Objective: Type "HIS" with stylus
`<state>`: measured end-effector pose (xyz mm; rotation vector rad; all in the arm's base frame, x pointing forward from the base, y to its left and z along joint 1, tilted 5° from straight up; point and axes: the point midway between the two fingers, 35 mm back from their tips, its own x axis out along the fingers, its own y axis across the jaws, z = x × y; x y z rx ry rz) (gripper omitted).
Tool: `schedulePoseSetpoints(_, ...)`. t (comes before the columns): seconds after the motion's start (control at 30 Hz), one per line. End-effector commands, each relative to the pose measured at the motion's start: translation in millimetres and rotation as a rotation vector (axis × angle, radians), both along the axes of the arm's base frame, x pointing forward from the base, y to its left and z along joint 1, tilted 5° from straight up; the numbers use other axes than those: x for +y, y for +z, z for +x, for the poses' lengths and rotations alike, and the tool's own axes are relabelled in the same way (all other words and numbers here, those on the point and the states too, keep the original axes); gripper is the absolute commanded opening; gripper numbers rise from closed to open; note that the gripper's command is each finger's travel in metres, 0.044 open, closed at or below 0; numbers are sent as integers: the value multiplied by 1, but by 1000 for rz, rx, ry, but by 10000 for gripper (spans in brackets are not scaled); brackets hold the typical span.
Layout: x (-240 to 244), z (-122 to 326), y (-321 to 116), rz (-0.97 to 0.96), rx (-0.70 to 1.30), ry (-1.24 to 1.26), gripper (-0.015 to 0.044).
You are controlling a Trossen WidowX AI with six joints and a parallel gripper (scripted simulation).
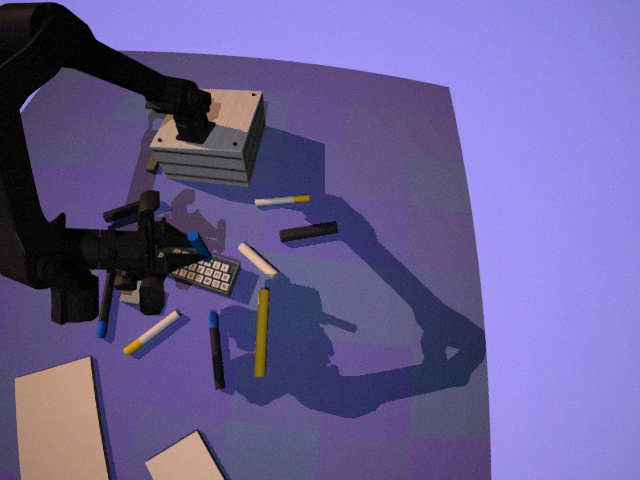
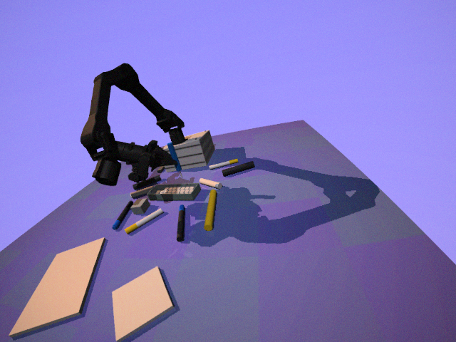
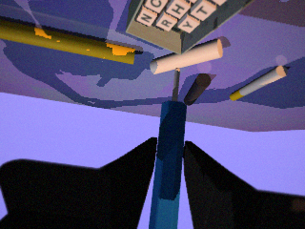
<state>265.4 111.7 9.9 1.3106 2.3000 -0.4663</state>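
Clock positions are running off the top view, with 12 at its upper edge. The black tool (image 1: pixel 205 255) (image 2: pixel 174 162) (image 3: pixel 170 145) is closing around the blue stylus (image 1: pixel 198 244) (image 2: pixel 174 156) (image 3: pixel 172 138), with a finger pressing on either side. The stylus is leaning, its thin tip pointing downward and hovering above the tabletop (image 1: pixel 372 155) (image 2: pixel 313 191) (image 3: pixel 214 107), apart from the keys. The keyboard (image 1: pixel 234 273) (image 2: pixel 172 197) (image 3: pixel 162 37) is lying below the tool, its 9 o'clock end hiding under it in the top view. The arm (image 1: pixel 12 155) (image 2: pixel 99 102) is reaching out from the slatted box (image 1: pixel 204 167) (image 2: pixel 191 154), which is sitting at 12 o'clock from the keyboard. A pale cylinder (image 1: pixel 257 259) (image 2: pixel 210 183) (image 3: pixel 187 56) is resting near the keyboard at 2 to 3 o'clock; a black cylinder (image 1: pixel 308 231) (image 2: pixel 238 168) (image 3: pixel 197 89) is lying farther out at 2. A yellow cylinder (image 1: pixel 262 333) (image 2: pixel 210 210) (image 3: pixel 67 44) is lying between 4 and 5, a blue-tipped black marker (image 1: pixel 216 351) (image 2: pixel 180 223) at 6, a yellow-ended white marker (image 1: pixel 151 332) (image 2: pixel 144 221) around 7 to 8. A small block (image 1: pixel 130 294) (image 2: pixel 140 206) is sitting between 8 and 9, partly hiding in the top view. Two flat panels are lying well apart from the keyboard, toward 6 and 7.
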Motion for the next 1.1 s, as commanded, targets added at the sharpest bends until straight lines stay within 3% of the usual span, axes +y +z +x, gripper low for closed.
schedulePoseSetpoints(0.0,-1,2,-10,12,-8,-2,0)
schedulePoseSetpoints(0.17,-2,0,-33,11,-7,-2,0)
schedulePoseSetpoints(0.47,-2,0,-34,11,-7,-2,0)
schedulePoseSetpoints(0.57,-2,1,-37,11,-7,-2,79)
schedulePoseSetpoints(1.07,-2,1,-40,11,-7,-2,81)
